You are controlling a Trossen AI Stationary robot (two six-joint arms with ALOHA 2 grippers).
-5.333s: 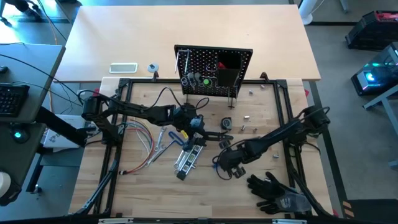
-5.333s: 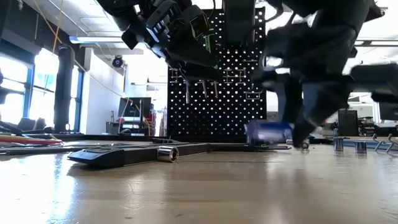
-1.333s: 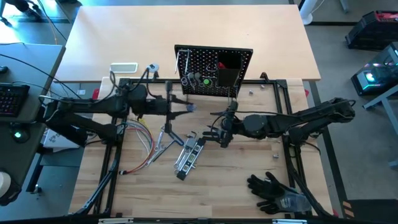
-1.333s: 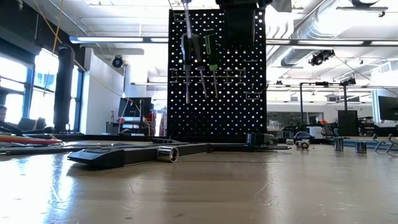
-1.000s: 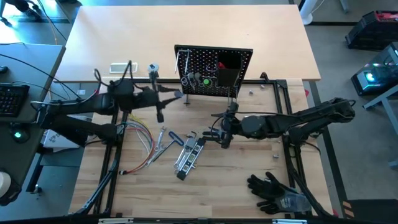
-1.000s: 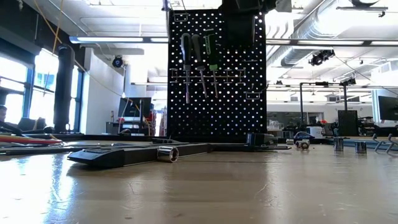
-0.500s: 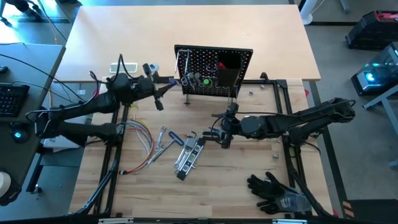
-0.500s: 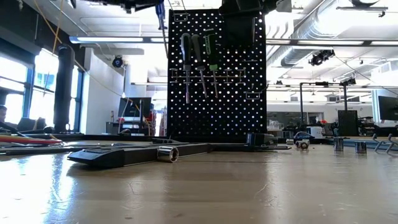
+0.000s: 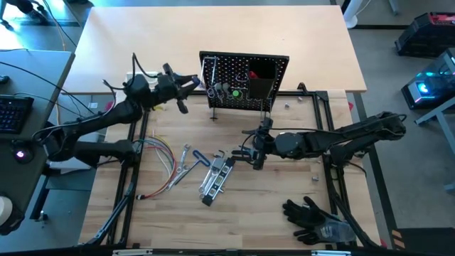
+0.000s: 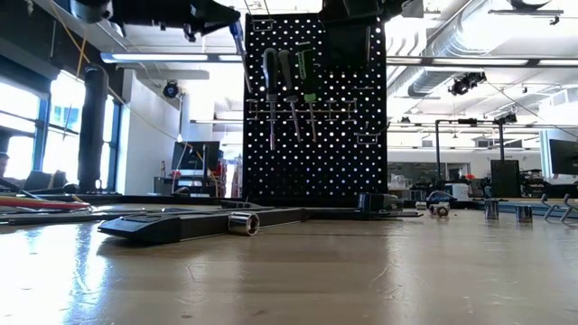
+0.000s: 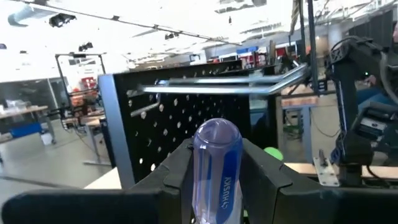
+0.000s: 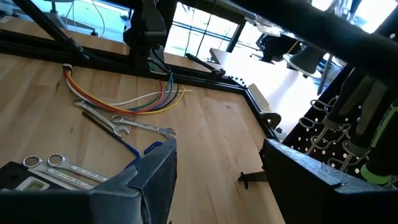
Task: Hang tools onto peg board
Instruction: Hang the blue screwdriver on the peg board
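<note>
From above, the left gripper (image 9: 186, 81) is mostly a dark blur, so what it carries is hard to make out there; its wrist camera clears that up, showing the fingers (image 11: 264, 171) clamped on a blue-handled screwdriver (image 11: 216, 163). In the low view the screwdriver's shaft (image 10: 237, 36) pokes into frame near the top, below the dark underside of the gripper and arm.

The peg board (image 9: 244, 80) stands just beside that gripper, right ahead of it, with drivers (image 10: 289, 81) already hanging on its front. The right gripper (image 9: 254, 152) hovers over the table with its fingers spread wide and nothing between them. Wrenches (image 9: 215, 178) lie near it on the wood, a bundle of coloured wires (image 9: 161, 154) farther off, black gloves (image 9: 316, 219) well apart.

The wooden table (image 9: 270, 206) sits in a bright workshop with big windows.
</note>
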